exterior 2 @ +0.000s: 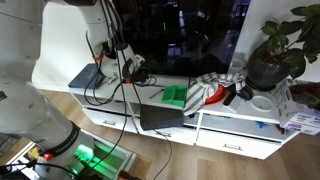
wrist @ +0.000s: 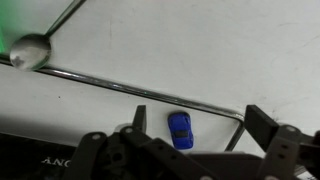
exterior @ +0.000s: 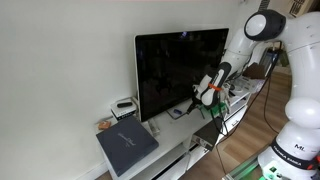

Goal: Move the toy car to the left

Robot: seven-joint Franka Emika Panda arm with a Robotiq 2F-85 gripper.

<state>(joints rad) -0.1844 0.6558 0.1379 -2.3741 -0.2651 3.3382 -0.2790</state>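
The toy car (wrist: 180,130) is tiny and dark blue and lies on the white cabinet top, just behind a thin metal bar (wrist: 110,84). In the wrist view my gripper (wrist: 200,125) is open and hangs above the car. The car lies between the two fingers, close to the left one and touching neither. In both exterior views the gripper (exterior: 206,95) (exterior 2: 130,68) hovers low over the cabinet in front of the TV (exterior: 180,68). The car can be made out only in the first of them.
A flat dark grey slab (exterior: 127,146) (exterior 2: 160,118) lies on the white cabinet (exterior 2: 230,128). A green boxy object (exterior 2: 177,95), a striped cloth (exterior 2: 208,90) and a potted plant (exterior 2: 275,50) stand further along. Cables hang by the arm (exterior 2: 128,95).
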